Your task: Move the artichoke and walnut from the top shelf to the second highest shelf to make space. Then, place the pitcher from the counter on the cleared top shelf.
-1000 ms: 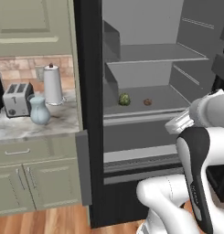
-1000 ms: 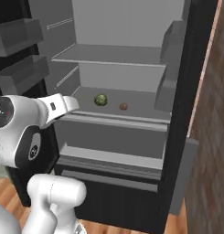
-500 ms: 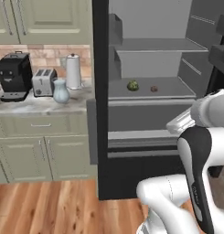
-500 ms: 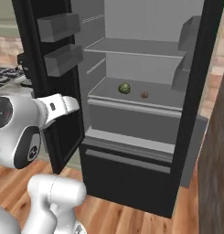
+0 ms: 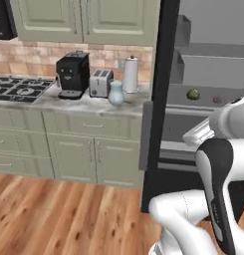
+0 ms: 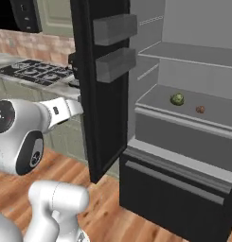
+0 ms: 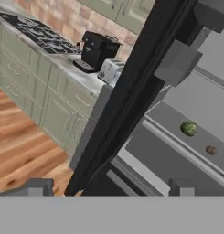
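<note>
**Q:** so where's your stuff right now compared to your gripper?

**A:** My gripper [image 7: 109, 188] has its fingers spread wide apart with nothing between them, and it sits well back from the open fridge. In the hand view the artichoke [image 7: 189, 128] and the walnut [image 7: 210, 150] are both far ahead of the tips and off to the right. They lie side by side on the same grey shelf [image 6: 217, 111], near each other but not touching. From the right base view the artichoke [image 6: 177, 99] is on the left and the walnut [image 6: 200, 109] on the right.

**Q:** and the pitcher?

**A:** It's on the counter [image 5: 68, 103], off to the left of the fridge. The pitcher [image 5: 116, 93] stands upright near the counter's front edge, just in front of the toaster [image 5: 100, 83] and the paper-towel roll [image 5: 130, 74], with the black coffee machine [image 5: 72, 74] further left.

**Q:** what do they look like?

**A:** The artichoke's a small round green thing with a bumpy, scaly surface. The walnut's a tiny brown ball, clearly smaller. The pitcher's pale blue-grey, with a fat belly, a narrow neck and a flared rim.
</note>
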### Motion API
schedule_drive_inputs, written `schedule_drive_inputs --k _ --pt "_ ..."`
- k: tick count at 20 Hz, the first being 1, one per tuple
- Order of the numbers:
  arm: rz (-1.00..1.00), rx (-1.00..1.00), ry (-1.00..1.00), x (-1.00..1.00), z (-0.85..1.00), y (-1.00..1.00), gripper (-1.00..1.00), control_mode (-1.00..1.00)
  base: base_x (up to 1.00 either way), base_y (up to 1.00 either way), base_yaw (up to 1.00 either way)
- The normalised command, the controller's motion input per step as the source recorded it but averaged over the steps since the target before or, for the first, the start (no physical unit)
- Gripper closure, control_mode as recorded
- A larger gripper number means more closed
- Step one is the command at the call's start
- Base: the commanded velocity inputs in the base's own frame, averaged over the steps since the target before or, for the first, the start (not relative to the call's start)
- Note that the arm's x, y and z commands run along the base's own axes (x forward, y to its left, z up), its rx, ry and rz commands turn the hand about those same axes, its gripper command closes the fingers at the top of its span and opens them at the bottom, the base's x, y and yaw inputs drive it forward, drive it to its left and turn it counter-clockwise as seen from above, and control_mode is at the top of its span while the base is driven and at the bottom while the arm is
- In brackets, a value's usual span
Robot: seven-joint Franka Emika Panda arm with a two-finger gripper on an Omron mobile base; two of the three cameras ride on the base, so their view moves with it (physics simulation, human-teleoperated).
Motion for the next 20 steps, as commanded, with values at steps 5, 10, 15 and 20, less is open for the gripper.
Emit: schedule_drive_inputs --k 5,10,15,20 --pt "0.0 0.0 0.0 0.0 0.0 0.0 -1.0 1.0 0.03 0.93 0.27" --pt "0.0 0.0 0.0 0.0 0.0 0.0 -1.0 1.0 0.31 0.99 0.05" --pt "0.0 0.0 0.0 0.0 0.0 0.0 -1.0 1.0 0.39 0.65 -0.16" --pt "0.0 0.0 0.0 0.0 0.0 0.0 -1.0 1.0 0.36 0.29 -0.35"
